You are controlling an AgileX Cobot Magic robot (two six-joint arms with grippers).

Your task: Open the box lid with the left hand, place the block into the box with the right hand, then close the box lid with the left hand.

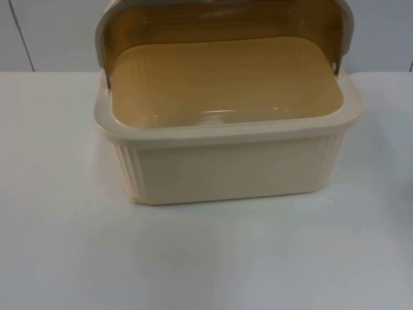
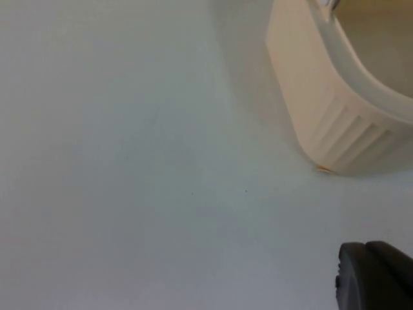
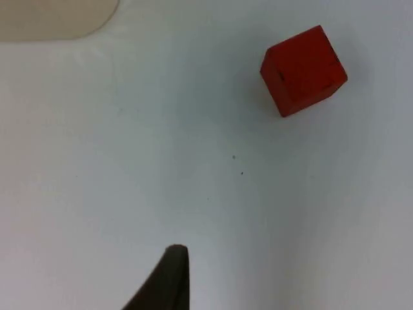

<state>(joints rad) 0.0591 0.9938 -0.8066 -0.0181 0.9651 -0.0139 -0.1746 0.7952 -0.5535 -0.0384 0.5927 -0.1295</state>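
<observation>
A cream box (image 1: 226, 165) with ribbed walls stands in the middle of the table. Its amber see-through lid (image 1: 222, 22) is swung up and back, so the inside lies open and holds nothing. In the left wrist view my left gripper (image 2: 374, 278) hovers over bare table a short way off the box's ribbed corner (image 2: 342, 129). A red block (image 3: 303, 70) lies on the table in the right wrist view. My right gripper (image 3: 169, 278) is above the table and apart from the block. An edge of the box (image 3: 51, 16) appears there too.
The white table top (image 1: 64, 245) runs wide in front of the box and on both sides of it. The grey partition wall (image 1: 51, 32) rises behind the box.
</observation>
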